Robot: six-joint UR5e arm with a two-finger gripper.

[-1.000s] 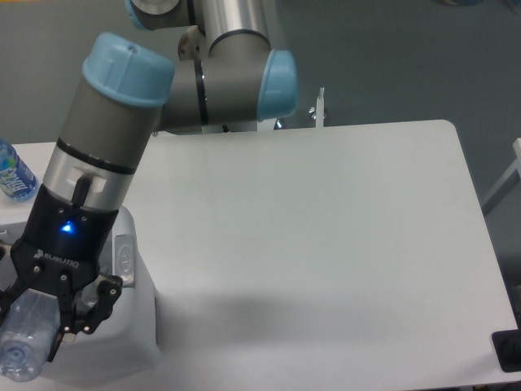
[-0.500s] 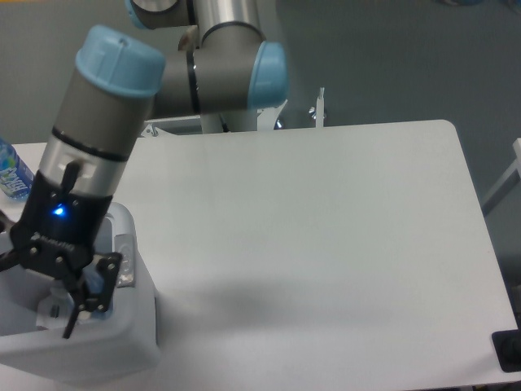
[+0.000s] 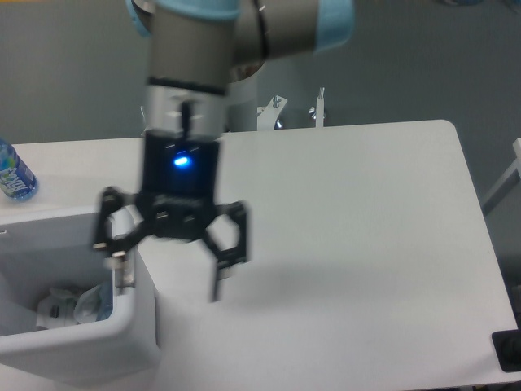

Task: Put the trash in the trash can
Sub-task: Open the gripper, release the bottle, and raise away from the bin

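At the far left edge, an upright water bottle with a blue label [image 3: 14, 173] is standing on the white table [image 3: 350, 228]. It is not trash, so it should stay there.

Near the left corner, the big white trash can [image 3: 81, 350] is sitting on the table. Inside it, the trash is lying at the bottom. The crumpled white wrapper [image 3: 57, 303] is on the left side of the can's floor. Just beside it on the right, a clear crushed bottle [image 3: 99, 303] is leaning by the can's right wall, with a bit of blue showing. I cannot see its label from here. Both pieces look to be inside, so the job looks nearly done or done.

To the right of the can, the gripper [image 3: 167, 269] is hanging above the table with its two fingers spread wide apart. It is holding nothing. Its left finger is right by the grey handle piece [image 3: 123, 270] on the can's rim.

What could go wrong: if the arm swings left or drops low, that finger could bump the rim and push or tip the can. A tipped can might spill the trash back out.
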